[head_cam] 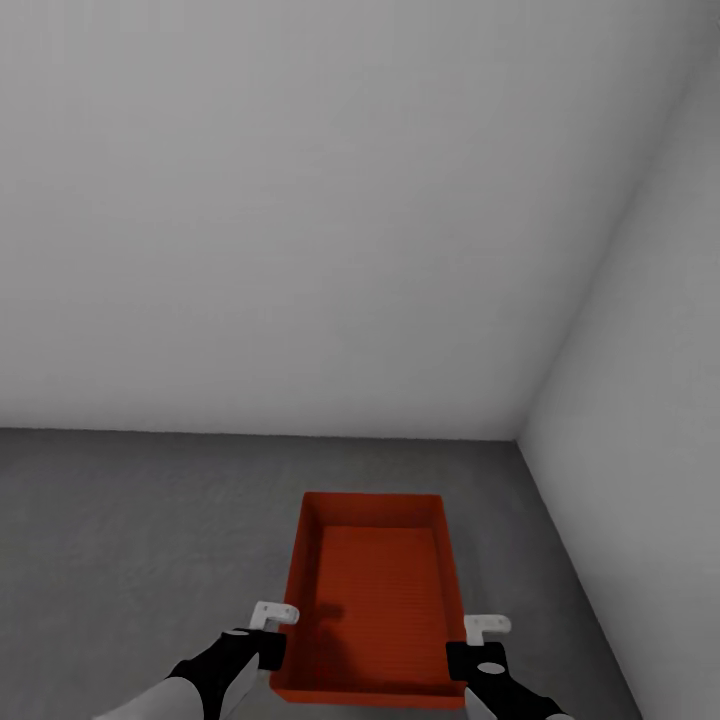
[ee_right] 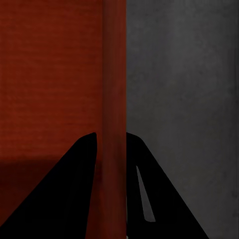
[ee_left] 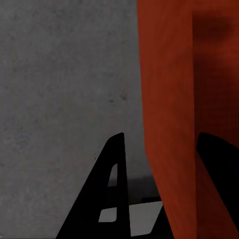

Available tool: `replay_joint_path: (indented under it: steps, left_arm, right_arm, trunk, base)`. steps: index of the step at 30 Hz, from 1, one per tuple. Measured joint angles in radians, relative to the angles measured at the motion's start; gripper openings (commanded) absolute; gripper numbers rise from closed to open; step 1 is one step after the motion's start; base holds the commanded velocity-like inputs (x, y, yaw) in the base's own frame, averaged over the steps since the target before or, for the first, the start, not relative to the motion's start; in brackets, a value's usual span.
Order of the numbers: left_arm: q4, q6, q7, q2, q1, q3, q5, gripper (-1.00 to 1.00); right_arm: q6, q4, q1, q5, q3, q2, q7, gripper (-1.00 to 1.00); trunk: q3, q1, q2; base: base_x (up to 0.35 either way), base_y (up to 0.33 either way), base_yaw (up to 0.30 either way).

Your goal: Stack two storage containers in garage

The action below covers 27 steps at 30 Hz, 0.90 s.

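You held both arms low and forward. Your left gripper (head_cam: 272,630) pinched the bin's (head_cam: 380,600) left wall, your right gripper (head_cam: 478,640) its right wall, above the floor (head_cam: 130,530) near the garage corner.

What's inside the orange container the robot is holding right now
Nothing visible: the storage container shows only its bare ribbed bottom. The left hand and right hand straddle its side walls. The floor beneath it is hidden.
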Motion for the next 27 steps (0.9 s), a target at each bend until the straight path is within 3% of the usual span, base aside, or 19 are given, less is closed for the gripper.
replay_joint_path:
  steps: [9, 27]
  left_arm:
    - [-0.001, 0.0, 0.0, 0.0, 0.0, 0.0, 0.0, -1.0]
    - [-0.001, 0.0, 0.0, 0.0, 0.0, 0.0, 0.0, -1.0]
  right_arm:
    - [0.0, 0.0, 0.0, 0.0, -0.001, 0.0, 0.0, -1.0]
    - [0.0, 0.0, 0.0, 0.0, -0.001, 0.0, 0.0, -1.0]
  trunk:
    - [0.0, 0.0, 0.0]
    - [0.0, 0.001, 0.0]
  base:
    - [0.286, 0.0, -0.006]
    - [0.01, 0.0, 0.0]
